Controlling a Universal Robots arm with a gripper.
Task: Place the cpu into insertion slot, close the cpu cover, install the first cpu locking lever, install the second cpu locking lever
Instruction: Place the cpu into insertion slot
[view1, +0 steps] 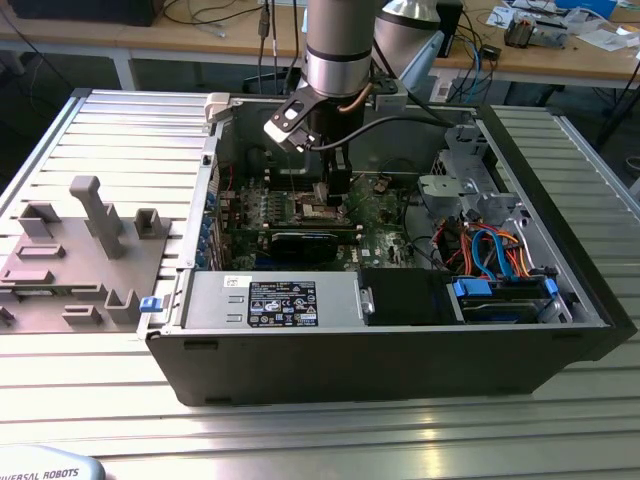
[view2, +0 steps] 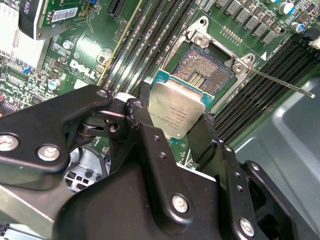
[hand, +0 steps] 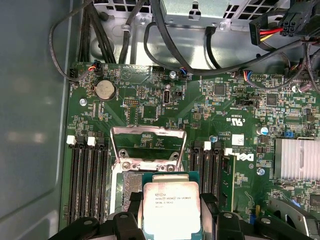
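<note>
Gripper (view2: 171, 116) clamped on the cpu (hand: 171, 206) by two opposite edges, hanging just over the slot (view2: 207, 70), not seated; cover (hand: 148, 130) swung up. Light, stiff plate (slick metal top), likely fragile underneath, so edges look the right hold.

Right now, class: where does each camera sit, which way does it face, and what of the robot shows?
Exterior view: off the arm, looking down into the open computer case; the arm reaches in.
First wrist view: on the wrist, looking past the black jaws across the motherboard to the raised cpu cover.
Second wrist view: on the wrist, looking over the jaws at the open insertion slot.
Shared: both wrist views show the cpu clamped in the jaws, close by the slot.
</note>
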